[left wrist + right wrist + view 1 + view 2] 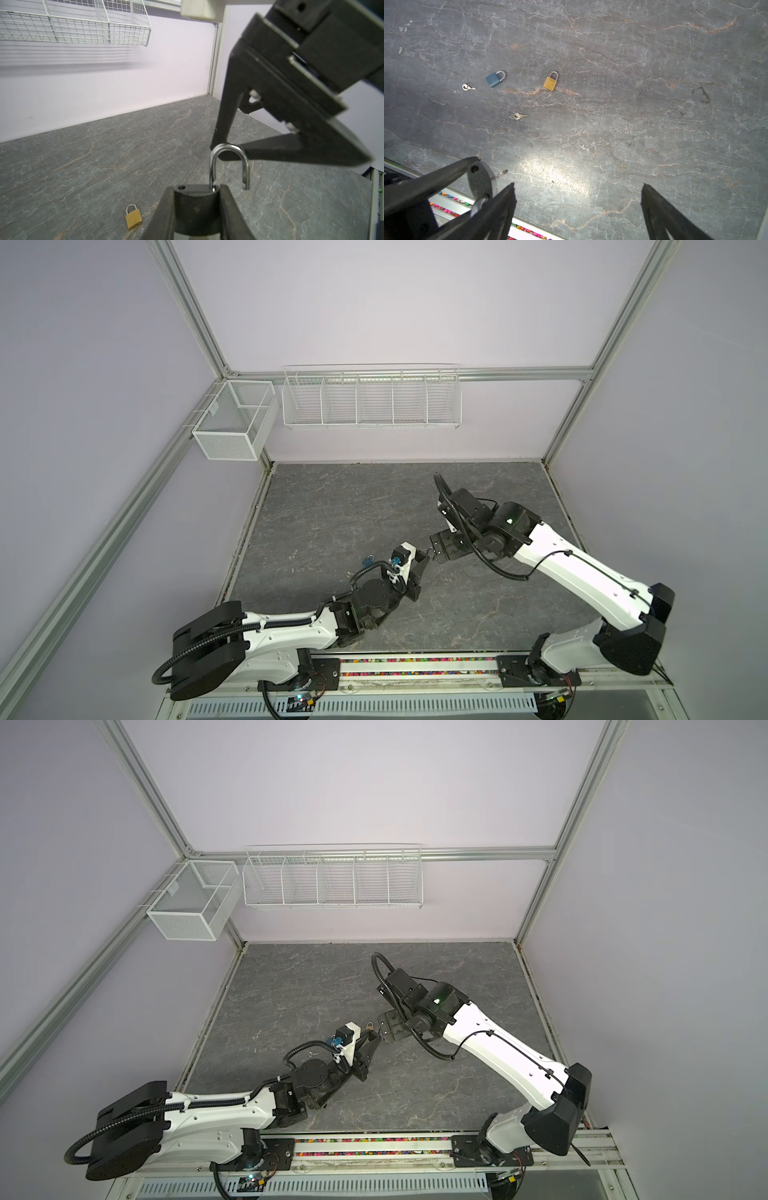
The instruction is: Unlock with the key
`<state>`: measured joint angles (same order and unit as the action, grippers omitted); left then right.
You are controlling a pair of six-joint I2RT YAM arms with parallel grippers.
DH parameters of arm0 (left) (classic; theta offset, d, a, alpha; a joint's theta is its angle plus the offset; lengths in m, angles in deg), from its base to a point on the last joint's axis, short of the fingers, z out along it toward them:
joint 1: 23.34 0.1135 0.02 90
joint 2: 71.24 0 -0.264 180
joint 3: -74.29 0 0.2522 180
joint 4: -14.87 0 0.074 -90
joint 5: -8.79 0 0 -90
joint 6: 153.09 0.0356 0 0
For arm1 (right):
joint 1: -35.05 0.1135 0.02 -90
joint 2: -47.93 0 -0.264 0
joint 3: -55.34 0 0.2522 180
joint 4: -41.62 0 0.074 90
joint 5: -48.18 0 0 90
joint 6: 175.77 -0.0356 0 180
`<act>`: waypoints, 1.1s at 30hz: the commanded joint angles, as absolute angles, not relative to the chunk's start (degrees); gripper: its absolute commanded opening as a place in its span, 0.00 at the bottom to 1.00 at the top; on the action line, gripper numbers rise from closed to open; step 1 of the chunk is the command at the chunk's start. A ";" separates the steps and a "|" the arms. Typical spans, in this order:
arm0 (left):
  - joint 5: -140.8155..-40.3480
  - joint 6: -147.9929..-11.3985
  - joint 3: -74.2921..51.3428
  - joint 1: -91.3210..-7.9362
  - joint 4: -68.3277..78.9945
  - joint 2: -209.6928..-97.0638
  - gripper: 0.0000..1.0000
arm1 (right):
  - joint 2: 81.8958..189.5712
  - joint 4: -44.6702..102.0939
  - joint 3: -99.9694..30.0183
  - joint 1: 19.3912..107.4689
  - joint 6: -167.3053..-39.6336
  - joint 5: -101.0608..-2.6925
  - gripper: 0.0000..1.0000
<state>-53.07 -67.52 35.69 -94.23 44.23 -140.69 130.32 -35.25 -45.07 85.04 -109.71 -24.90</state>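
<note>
**Dark padlock** (197, 209), held clear of the table, its body clamped between the fingers of the left gripper (197, 188), with the shackle (246, 174) pointing away from that wrist. The shackle stands open: one leg is seated in the body, the other hangs free beside it, and the empty socket shows on the body's top face. A key ring (502, 172) shows just behind the body in the right wrist view. The key's blade is hidden, so it is judged, not seen, to sit in the keyway. The right gripper (578, 185) has its jaws spread wide and grasps nothing. Its fingertips lie at the crown of the shackle, and whether they touch it cannot be told. The arrangement reads as one arm serving as a vice so that the other can work key and shackle. With the shackle free, the unlocking of this lock appears essentially done. On the table (332, 510), well apart from the held lock, lie a gold padlock (550, 82) and a blue padlock (495, 79), both with shackles closed. A loose key (519, 116) and a second loose key (468, 87) lie near them. The surface is a grey, marble-veined slab. Lilac walls (374, 302) enclose it within an aluminium frame (519, 374), where a wire rack (372, 400) and a mesh basket (232, 423) hang.
</note>
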 commanded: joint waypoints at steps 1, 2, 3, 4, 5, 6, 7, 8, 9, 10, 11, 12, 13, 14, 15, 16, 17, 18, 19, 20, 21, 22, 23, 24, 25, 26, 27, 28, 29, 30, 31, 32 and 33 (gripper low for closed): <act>-49.55 -68.83 35.97 -94.35 47.19 -140.17 0.00 | 127.44 -34.50 -43.76 84.25 -109.28 -24.72 0.95; -49.08 -69.35 35.64 -94.29 45.50 -139.32 0.00 | 126.83 -33.74 -43.22 84.05 -109.10 -24.79 0.95; -48.18 -70.37 35.06 -94.27 43.07 -138.40 0.00 | 125.75 -31.74 -42.28 83.92 -108.53 -26.17 0.95; -47.82 -70.95 34.40 -94.27 40.56 -137.62 0.00 | 124.54 -29.09 -40.94 83.91 -108.24 -28.34 0.95; -47.90 -71.31 33.96 -94.27 38.73 -137.11 0.00 | 123.69 -27.49 -40.07 83.91 -108.31 -29.89 0.95; -47.98 -71.44 33.66 -94.27 37.36 -136.58 0.00 | 122.95 -23.88 -39.38 84.02 -108.05 -32.04 0.95; -47.50 -71.65 33.63 -94.27 36.90 -136.22 0.00 | 122.43 -22.20 -39.10 84.12 -107.66 -34.14 0.95; -46.86 -71.86 33.71 -94.27 36.73 -136.00 0.00 | 122.42 -21.45 -39.05 84.23 -107.61 -35.11 0.95; -46.43 -71.94 33.71 -94.27 36.47 -135.62 0.00 | 122.42 -20.76 -39.13 84.42 -107.13 -36.09 0.95; -46.27 -71.93 33.72 -94.27 36.24 -135.38 0.00 | 122.41 -20.33 -39.04 84.80 -106.58 -36.46 0.95; -46.29 -71.97 33.72 -94.22 36.02 -135.25 0.00 | 122.44 -20.09 -38.96 85.16 -106.34 -36.13 0.95; -46.35 -71.85 33.58 -94.27 35.84 -135.24 0.00 | 122.63 -19.89 -38.87 85.23 -106.10 -36.25 0.95; -46.21 -71.80 33.47 -94.27 35.70 -135.20 0.00 | 122.98 -19.63 -38.63 85.31 -105.72 -36.75 0.95; -46.29 -71.79 33.37 -94.27 35.70 -135.13 0.00 | 123.58 -19.79 -38.57 85.33 -105.70 -36.76 0.95; -46.42 -71.91 33.36 -94.27 35.78 -134.99 0.00 | 124.36 -20.32 -38.66 85.32 -105.69 -35.99 0.95; -46.42 -71.84 33.37 -94.27 35.83 -134.83 0.00 | 124.90 -20.71 -38.60 85.30 -105.56 -35.16 0.95; -46.41 -71.91 33.37 -94.27 35.83 -134.70 0.00 | 125.36 -20.95 -38.55 85.34 -105.70 -34.34 0.95; -46.31 -71.86 33.44 -94.28 35.72 -134.48 0.00 | 125.63 -21.22 -38.47 85.32 -105.83 -33.10 0.95; -46.14 -71.89 33.50 -94.26 35.74 -134.20 0.00 | 125.76 -21.12 -38.17 85.32 -105.76 -32.09 0.95; -46.01 -71.92 33.54 -94.27 35.74 -134.01 0.00 | 125.90 -21.09 -37.77 85.32 -105.87 -31.59 0.95; -46.01 -71.83 33.63 -94.27 35.68 -133.80 0.00 | 126.11 -20.97 -37.52 85.32 -105.68 -31.54 0.95; -46.04 -71.67 33.59 -94.27 35.57 -133.53 0.00 | 126.26 -20.75 -37.21 85.28 -105.56 -31.92 0.95; -45.94 -71.66 33.63 -94.27 35.50 -133.39 0.00 | 126.48 -20.82 -37.17 85.32 -105.67 -32.12 0.95; -45.80 -71.53 33.59 -94.27 35.39 -133.30 0.00 | 126.67 -21.04 -37.17 85.32 -105.72 -32.11 0.95; -45.53 -71.63 33.63 -94.27 35.39 -133.26 0.00 | 126.67 -21.09 -37.13 85.46 -105.78 -32.03 0.95; -45.30 -71.65 33.63 -94.27 35.41 -133.20 0.00 | 126.61 -21.09 -37.15 85.47 -105.79 -31.98 0.95; -44.95 -71.70 33.59 -94.26 35.29 -133.16 0.00 | 126.30 -20.94 -37.25 85.53 -105.83 -32.16 0.95; -44.42 -71.87 33.63 -94.27 35.28 -133.15 0.00 | 125.87 -20.73 -37.30 85.58 -105.82 -32.55 0.95; -43.89 -72.01 33.63 -94.27 35.26 -133.29 0.00 | 125.32 -20.29 -37.32 85.67 -105.82 -33.38 0.95; -43.54 -71.97 33.55 -94.27 35.21 -133.29 0.00 | 124.79 -19.76 -37.35 85.75 -105.73 -34.30 0.95; -43.43 -71.97 33.54 -94.18 35.13 -133.29 0.00 | 124.35 -19.23 -37.33 85.83 -105.77 -34.97 0.95; -43.40 -72.01 33.54 -94.18 35.04 -133.31 0.00 | 124.13 -19.16 -37.44 85.83 -105.82 -35.01 0.95; -43.43 -71.97 33.54 -94.18 35.04 -133.26 0.00 | 123.98 -19.48 -37.70 85.81 -105.81 -34.27 0.95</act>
